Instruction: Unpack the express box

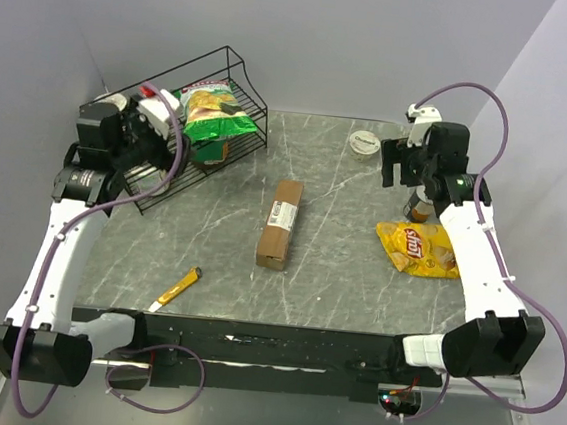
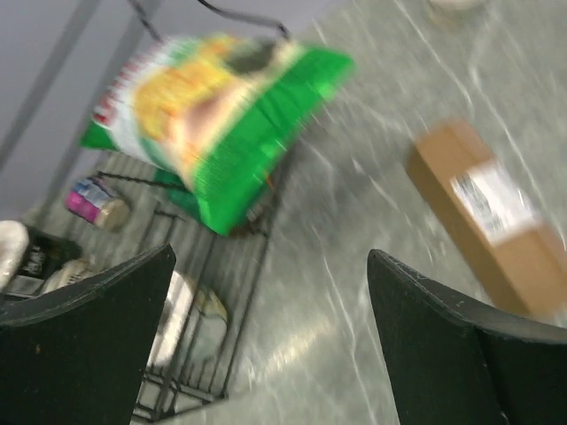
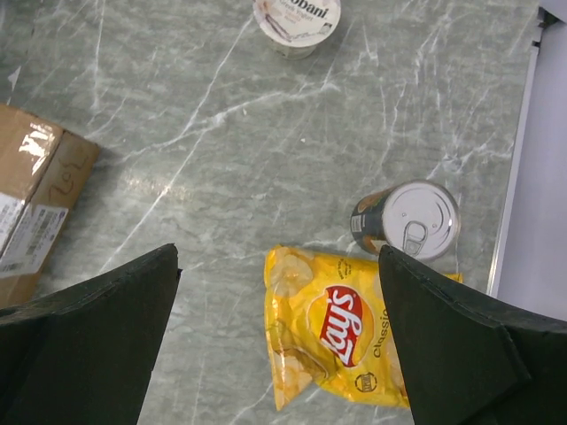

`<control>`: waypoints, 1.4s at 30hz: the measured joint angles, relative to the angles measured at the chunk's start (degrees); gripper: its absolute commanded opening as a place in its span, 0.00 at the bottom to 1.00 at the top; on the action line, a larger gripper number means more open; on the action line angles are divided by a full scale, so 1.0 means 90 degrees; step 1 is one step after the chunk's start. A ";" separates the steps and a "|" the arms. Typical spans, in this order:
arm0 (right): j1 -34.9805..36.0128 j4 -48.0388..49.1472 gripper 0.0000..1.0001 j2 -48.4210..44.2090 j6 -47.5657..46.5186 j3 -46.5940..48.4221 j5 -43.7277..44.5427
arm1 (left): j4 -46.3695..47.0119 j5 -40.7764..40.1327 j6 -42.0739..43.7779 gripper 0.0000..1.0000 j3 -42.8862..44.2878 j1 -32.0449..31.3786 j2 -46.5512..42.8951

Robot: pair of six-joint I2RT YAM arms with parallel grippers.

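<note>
Lying closed at the centre of the frame on the table, the express box is well apart from both hands. The left hand and right hand have their fingers spread wide and hold nothing. The left one, at upper left beside the wire rack, could snag it when swinging in. Unbraced, the box might skid.

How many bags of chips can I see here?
2. A green bag stands in the wire rack, far left; a yellow bag lies on the table by the right arm. The rack may hide more.
</note>
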 measured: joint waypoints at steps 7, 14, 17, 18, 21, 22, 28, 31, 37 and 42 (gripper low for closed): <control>0.0005 -0.0277 1.00 -0.0430 -0.0578 -0.0138 -0.0821 | -0.2302 0.0680 0.1331 0.96 -0.0726 -0.0070 -0.0508; 0.0109 -0.0697 1.00 -0.1035 -0.1297 -0.0770 -0.1940 | -0.3257 0.0510 0.2055 0.98 -0.2669 -0.0588 -0.1445; 0.0364 -0.0860 1.00 -0.1107 -0.1467 -0.1120 -0.2062 | -0.3249 0.0250 0.2227 0.98 -0.3446 -0.0704 -0.1634; 0.0498 -0.0925 1.00 -0.1134 -0.1518 -0.1239 -0.2091 | -0.3223 0.0153 0.2280 0.98 -0.3670 -0.0704 -0.1678; 0.0848 -0.1088 1.00 -0.1234 -0.1647 -0.1462 -0.2127 | -0.3067 -0.0100 0.2484 0.98 -0.4177 -0.0704 -0.1829; 0.0988 -0.1120 1.00 -0.1294 -0.1722 -0.1535 -0.2115 | -0.3019 -0.0138 0.2565 0.98 -0.4303 -0.0704 -0.1882; 0.1831 -0.1214 1.00 -0.1617 -0.2059 -0.2135 -0.2086 | -0.2628 -0.0277 0.2834 0.97 -0.4716 -0.0797 -0.1967; 0.1841 -0.1226 1.00 -0.1486 -0.2069 -0.2154 -0.2081 | -0.2375 -0.0294 0.2943 0.93 -0.4762 -0.0852 -0.1919; 0.1841 -0.1183 1.00 -0.1287 -0.2072 -0.2149 -0.2008 | -0.1807 -0.0559 0.3111 0.84 -0.5187 -0.1018 -0.1673; 0.1841 -0.1129 1.00 -0.1217 -0.2072 -0.2147 -0.1899 | -0.1637 -0.0561 0.3342 0.68 -0.5294 -0.1180 -0.1409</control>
